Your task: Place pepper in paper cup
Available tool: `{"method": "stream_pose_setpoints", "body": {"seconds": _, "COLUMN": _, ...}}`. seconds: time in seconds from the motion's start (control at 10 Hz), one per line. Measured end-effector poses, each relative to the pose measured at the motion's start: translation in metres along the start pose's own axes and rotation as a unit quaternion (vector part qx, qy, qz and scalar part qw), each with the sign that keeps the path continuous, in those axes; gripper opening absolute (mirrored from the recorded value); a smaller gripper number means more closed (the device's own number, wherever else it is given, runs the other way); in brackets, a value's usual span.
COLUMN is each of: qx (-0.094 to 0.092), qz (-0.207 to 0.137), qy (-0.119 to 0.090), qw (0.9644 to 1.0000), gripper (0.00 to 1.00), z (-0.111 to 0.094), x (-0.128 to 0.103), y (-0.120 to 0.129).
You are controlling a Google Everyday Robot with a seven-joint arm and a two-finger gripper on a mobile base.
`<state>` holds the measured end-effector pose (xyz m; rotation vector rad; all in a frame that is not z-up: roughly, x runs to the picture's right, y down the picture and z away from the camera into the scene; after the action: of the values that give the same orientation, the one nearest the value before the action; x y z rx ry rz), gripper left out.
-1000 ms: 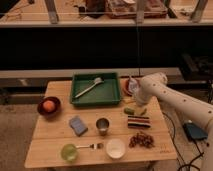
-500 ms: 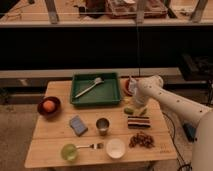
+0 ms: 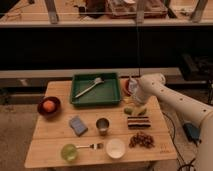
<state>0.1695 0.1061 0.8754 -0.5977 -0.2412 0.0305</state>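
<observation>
Green pepper (image 3: 129,111) blurs into the yellowish piece (image 3: 142,111) beside it; gripper (image 3: 131,90), jaws spread, hangs just behind the pepper, apart; arm cut off at right.

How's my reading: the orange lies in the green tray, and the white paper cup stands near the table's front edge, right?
Not quite. The camera view shows the orange in the dark bowl at the left of the table, not in the green tray. The paper cup part holds. The gripper hangs beside the tray's right end, behind the pepper.
</observation>
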Motion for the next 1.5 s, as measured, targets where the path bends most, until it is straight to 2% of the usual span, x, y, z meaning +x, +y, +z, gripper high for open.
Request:
{"method": "stream_pose_setpoints", "body": {"seconds": 0.1, "qx": 0.000, "qz": -0.004, "qy": 0.003, "qw": 1.0000, "gripper": 0.63, "z": -0.005, "x": -0.011, "y": 0.001}}
{"method": "stream_pose_setpoints", "body": {"seconds": 0.2, "qx": -0.002, "qz": -0.007, "qy": 0.008, "qw": 0.9999, "gripper": 0.58, "z": -0.004, "x": -0.018, "y": 0.002}}
{"method": "stream_pose_setpoints", "body": {"seconds": 0.3, "qx": -0.005, "qz": -0.008, "qy": 0.015, "qw": 0.9998, "gripper": 0.49, "z": -0.001, "x": -0.017, "y": 0.004}}
{"method": "stream_pose_setpoints", "body": {"seconds": 0.4, "qx": -0.006, "qz": -0.005, "qy": 0.021, "qw": 0.9997, "gripper": 0.44, "z": 0.007, "x": -0.014, "y": 0.005}}
{"method": "stream_pose_setpoints", "body": {"seconds": 0.6, "qx": -0.012, "qz": 0.005, "qy": 0.026, "qw": 0.9996, "gripper": 0.43, "z": 0.030, "x": -0.012, "y": 0.005}}
{"method": "stream_pose_setpoints", "body": {"seconds": 0.7, "qx": -0.013, "qz": 0.010, "qy": 0.028, "qw": 0.9995, "gripper": 0.43, "z": 0.035, "x": -0.009, "y": 0.004}}
{"method": "stream_pose_setpoints", "body": {"seconds": 1.3, "qx": -0.011, "qz": 0.036, "qy": 0.031, "qw": 0.9988, "gripper": 0.43, "z": 0.043, "x": 0.003, "y": 0.002}}
{"method": "stream_pose_setpoints", "body": {"seconds": 1.5, "qx": -0.010, "qz": 0.040, "qy": 0.030, "qw": 0.9987, "gripper": 0.33, "z": 0.044, "x": 0.005, "y": 0.003}}
